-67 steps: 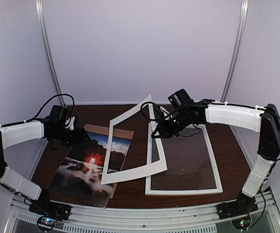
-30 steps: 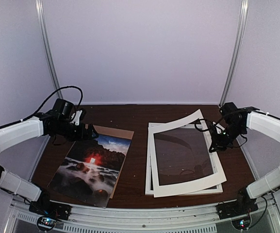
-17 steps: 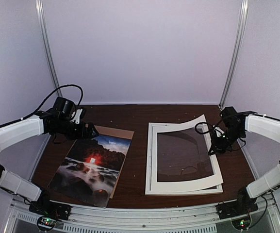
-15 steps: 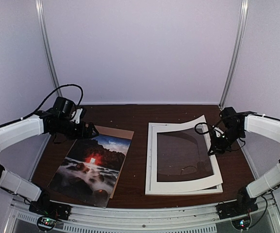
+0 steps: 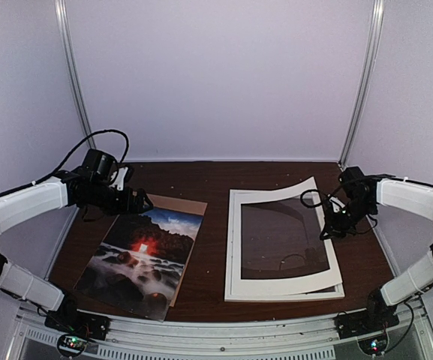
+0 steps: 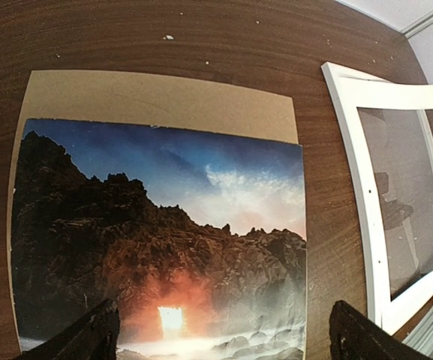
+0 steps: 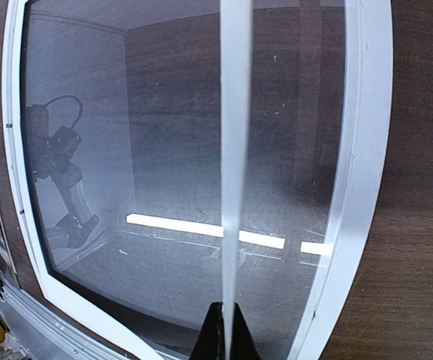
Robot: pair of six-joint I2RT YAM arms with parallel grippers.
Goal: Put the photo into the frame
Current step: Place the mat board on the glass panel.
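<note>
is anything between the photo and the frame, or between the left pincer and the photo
The white card mat lies over the frame, with its right edge pinched in the shut right pincer, so it sits where the photo must go. Nothing visible stands between the open left pincer and the photo.

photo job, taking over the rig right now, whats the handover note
Left hand: open, empty, near the far end of the photo.
Right hand: shut on the right edge of the mat.
Photo lies flat on the board, on the left. The frame lies on the right, with the mat over it and the mat's far right corner lifted.
Done: the mat is on the frame.
Left: the photo is not yet in the frame. Probably release the mat and let it settle, then carry the photo across.
</note>
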